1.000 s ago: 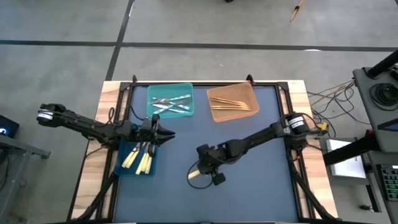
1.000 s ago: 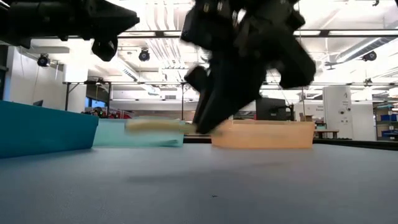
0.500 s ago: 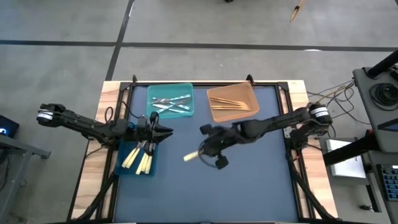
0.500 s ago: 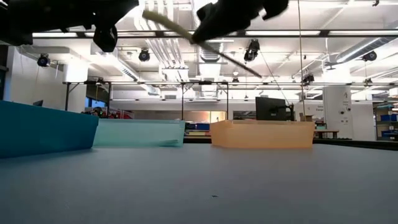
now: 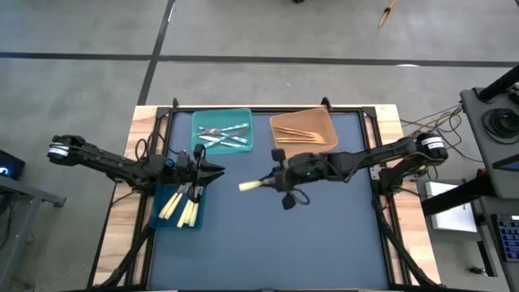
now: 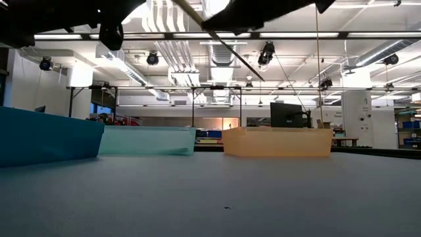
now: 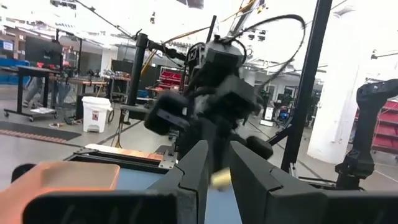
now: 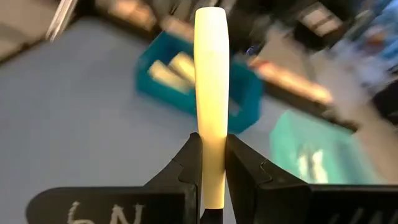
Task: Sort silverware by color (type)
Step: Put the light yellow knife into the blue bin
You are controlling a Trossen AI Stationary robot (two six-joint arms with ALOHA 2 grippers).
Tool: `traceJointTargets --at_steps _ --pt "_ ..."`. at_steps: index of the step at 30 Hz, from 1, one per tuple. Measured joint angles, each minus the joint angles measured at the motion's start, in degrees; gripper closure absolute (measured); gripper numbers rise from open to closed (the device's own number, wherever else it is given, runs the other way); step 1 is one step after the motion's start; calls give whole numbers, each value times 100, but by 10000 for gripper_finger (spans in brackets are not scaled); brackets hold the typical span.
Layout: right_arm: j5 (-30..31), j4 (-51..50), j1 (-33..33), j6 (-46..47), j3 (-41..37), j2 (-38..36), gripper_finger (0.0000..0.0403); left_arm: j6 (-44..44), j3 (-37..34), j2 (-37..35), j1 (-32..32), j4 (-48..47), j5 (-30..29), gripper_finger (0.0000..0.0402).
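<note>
From above, the right gripper (image 5: pixel 272 182) clamps a pale yellow utensil (image 5: pixel 250 186), its handle pointing toward the left gripper (image 5: pixel 212 170), narrow over the dark blue bin (image 5: pixel 159 217). The right wrist view shows fingers (image 8: pixel 188 163) pinching the handle.

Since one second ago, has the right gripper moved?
Yes. The right gripper, shut on the pale yellow utensil, has moved up the table toward the orange bin.

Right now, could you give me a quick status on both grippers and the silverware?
Right gripper shut on pale yellow utensil, held above mid-table. Left gripper waits over dark blue bin, fingers nearly closed, nothing held. Nothing in the way.
</note>
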Motion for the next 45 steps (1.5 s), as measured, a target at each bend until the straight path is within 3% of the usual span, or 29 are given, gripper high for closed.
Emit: traceJointTargets --at_steps 9,13,17,26,31,35,38,45 --pt "77 2543 -260 77 -616 118 369 315 239 51 14 21 -130 354" --pt "512 3210 -263 -133 -697 314 369 430 342 226 14 23 -153 343" --pt "788 3441 -268 -238 -688 449 369 650 481 528 13 3 -245 307" --pt "1020 3481 -249 -674 -481 610 369 1052 1090 1419 14 4 -1152 183" --pt "1378 3404 -250 -915 -477 644 369 1134 1488 1875 14 18 -1150 164" --pt "1385 3367 -250 -1014 -481 696 369 1235 1725 2128 14 4 -1344 178" --pt "1408 3369 -248 -1016 -479 740 369 1271 1783 2201 3 -34 -1572 211" --pt "1582 3390 -253 -1054 -478 743 369 1039 1720 2128 -19 -82 -2068 353"
